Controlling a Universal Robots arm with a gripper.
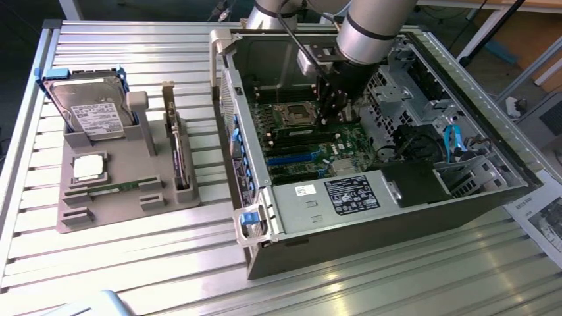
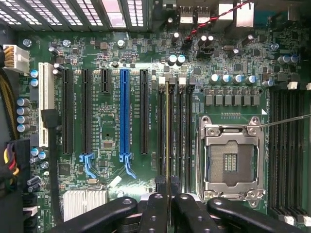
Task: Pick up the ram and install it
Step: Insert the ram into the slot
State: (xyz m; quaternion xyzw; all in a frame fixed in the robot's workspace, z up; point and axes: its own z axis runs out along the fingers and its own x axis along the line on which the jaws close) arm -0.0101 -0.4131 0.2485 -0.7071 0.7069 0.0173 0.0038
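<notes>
While the arm reaches down into the open computer case [image 1: 378,240] at the exterior view's right, the gripper [image 1: 336,117] stands low over the motherboard [image 1: 303,148], in the upper middle of the frame. At the exterior view's left, a grey tray [image 1: 131,164] carries a hard drive [image 1: 88,112], a silver processor chip [image 1: 88,168], a dark expansion card [image 1: 180,158] and one green memory stick [image 1: 116,189] lying in its holder.

Wrist view: the gripper [image 2: 167,201] is clamped on the ram [image 2: 167,136], with its fingers [image 2: 154,213] pressed to the two flat faces. The ram appears edge-on and upright. It runs along the row of dark memory slots [image 2: 181,136], just beside the empty processor socket [image 2: 231,162]. Whether its lower edge touches a slot cannot be told.

Assessment: the ram is judged light and stiff, yet thin and fragile, and unlikely to tolerate bending or twisting. Hold is best taken on the flat faces near the upper edge, clear of the contact edge.
</notes>
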